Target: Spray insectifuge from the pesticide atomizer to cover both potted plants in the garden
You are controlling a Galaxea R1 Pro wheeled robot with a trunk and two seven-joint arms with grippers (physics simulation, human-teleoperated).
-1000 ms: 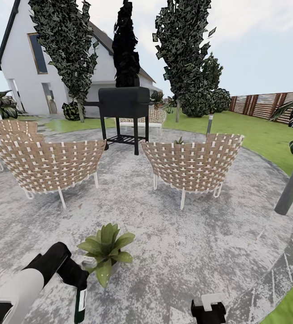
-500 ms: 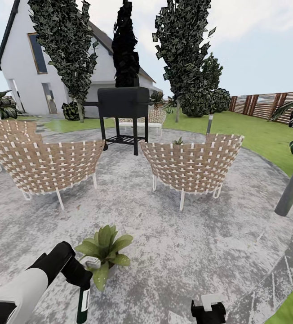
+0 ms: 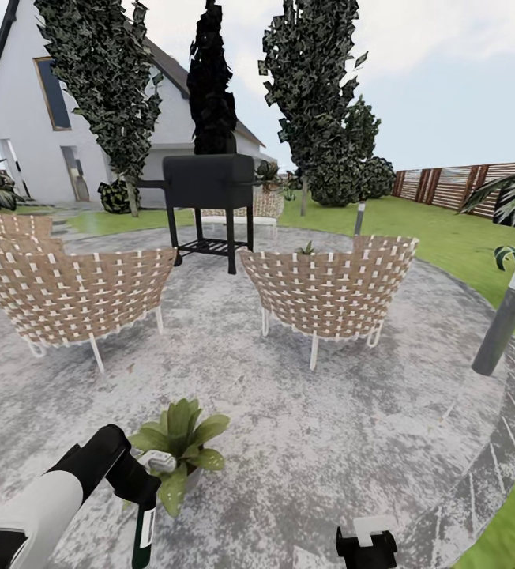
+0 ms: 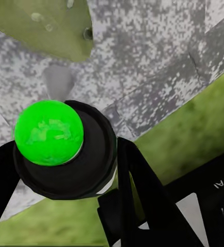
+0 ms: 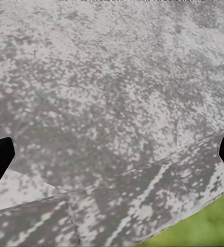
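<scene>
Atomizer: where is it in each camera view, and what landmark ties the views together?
Head view: atomizer low left, held by the left gripper, beside a plant.
Left wrist view: atomizer end-on between the fingers, black with a bright green centre.
Right wrist view: stone and grass between open fingertips.
Shared landmark: the patio rim against the lawn.
</scene>
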